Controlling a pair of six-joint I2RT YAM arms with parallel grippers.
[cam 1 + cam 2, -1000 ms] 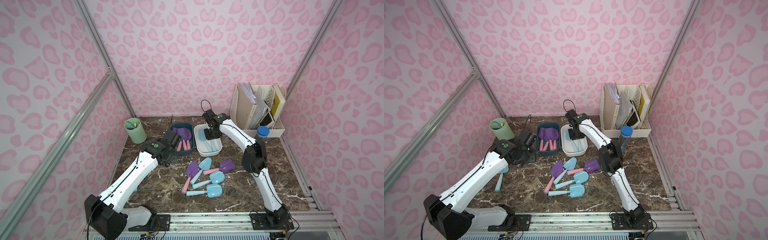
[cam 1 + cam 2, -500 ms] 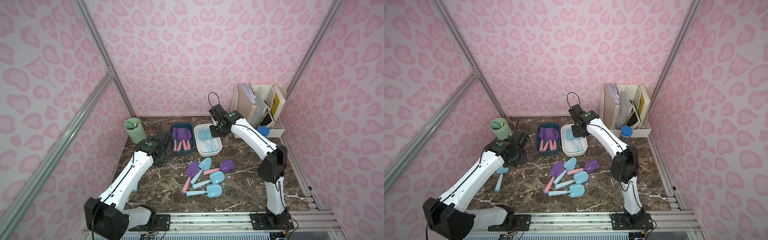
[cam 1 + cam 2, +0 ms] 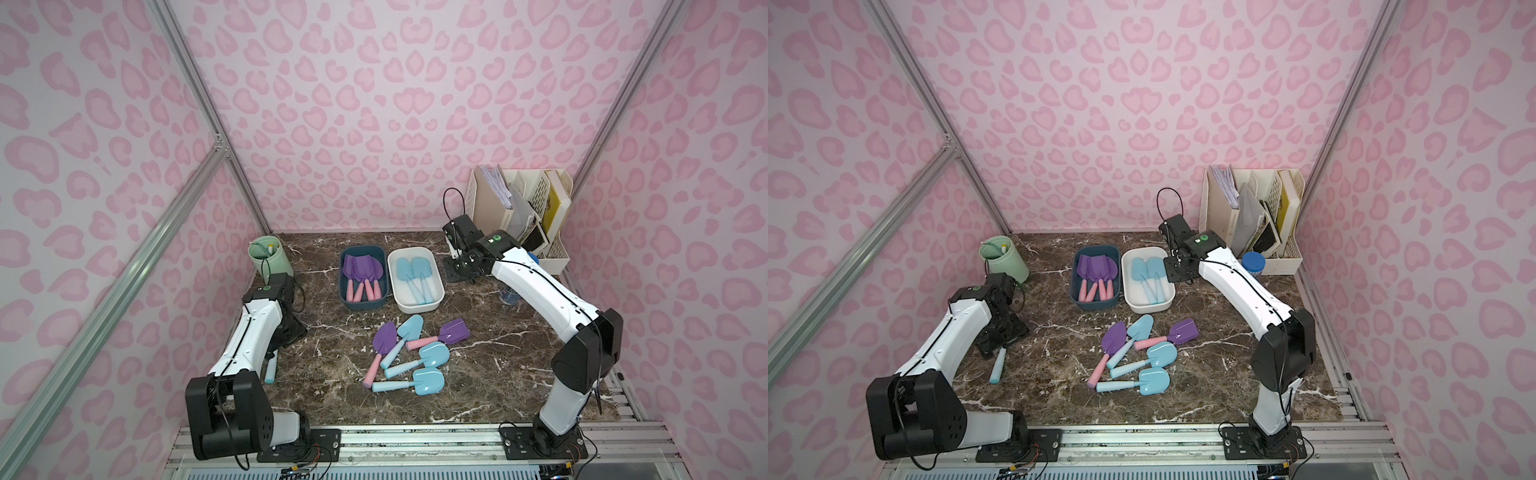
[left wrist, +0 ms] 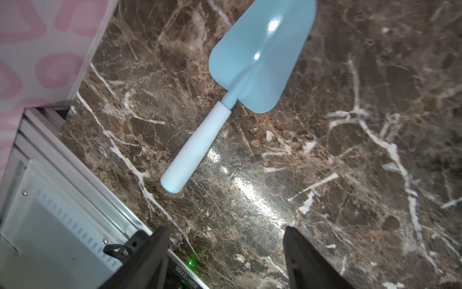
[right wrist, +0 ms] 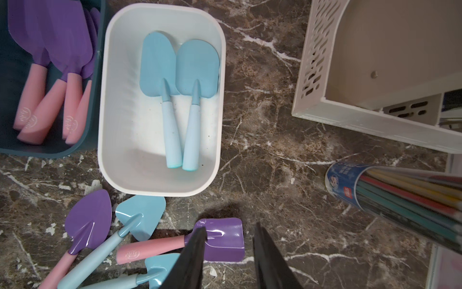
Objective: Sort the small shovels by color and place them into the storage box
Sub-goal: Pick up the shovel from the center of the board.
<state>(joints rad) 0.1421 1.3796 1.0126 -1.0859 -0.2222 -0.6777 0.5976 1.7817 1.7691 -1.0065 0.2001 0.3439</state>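
Top views: 6 purple or light-blue plastic shovels (image 3: 361,274) boxed, 6 more on brown marble counter (image 3: 498,361); L tool (image 4: 225,229) wide open, R tool (image 5: 230,227) slightly, both empty.

Two light blue shovels (image 5: 178,75) lie side by side in the white box (image 5: 130,130). Purple shovels (image 5: 62,45) crowd the dark box (image 5: 50,152) beside it, with loose shovels (image 5: 142,215) scattered on the table (image 5: 275,150).
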